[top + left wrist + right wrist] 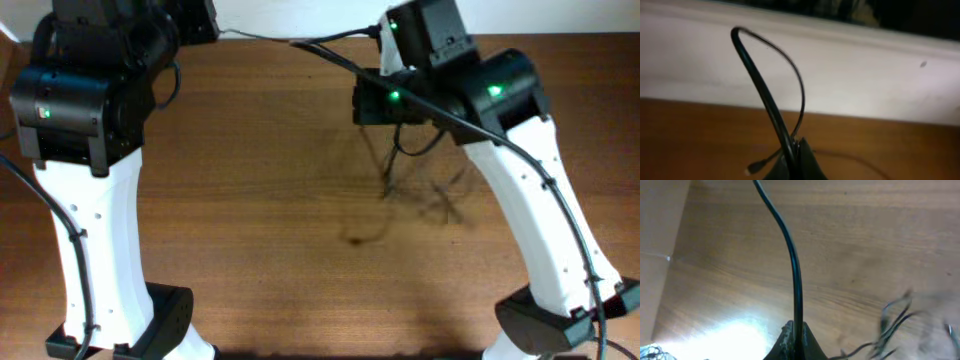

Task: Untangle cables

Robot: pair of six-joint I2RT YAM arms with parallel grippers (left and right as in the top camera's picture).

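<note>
Cables (330, 55) are clamped by the left gripper (794, 147) and the right gripper (796, 329), both fully closed. One strand is stretched sideways above the table's (260, 200) far edge; others are seen dangling, blurred, over its middle.

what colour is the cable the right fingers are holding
Black, seen best in the right wrist view: the cable rises from the shut fingers.

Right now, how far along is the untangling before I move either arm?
Done: nothing looks separated yet. In hand: the left jaws and right jaws are each shut on a black cable, lifted off the table, likely one stretch between the arms. To do: thinner cords hang blurred beside the right jaws, apparently tangled; a plug dangles by the left jaws.
</note>
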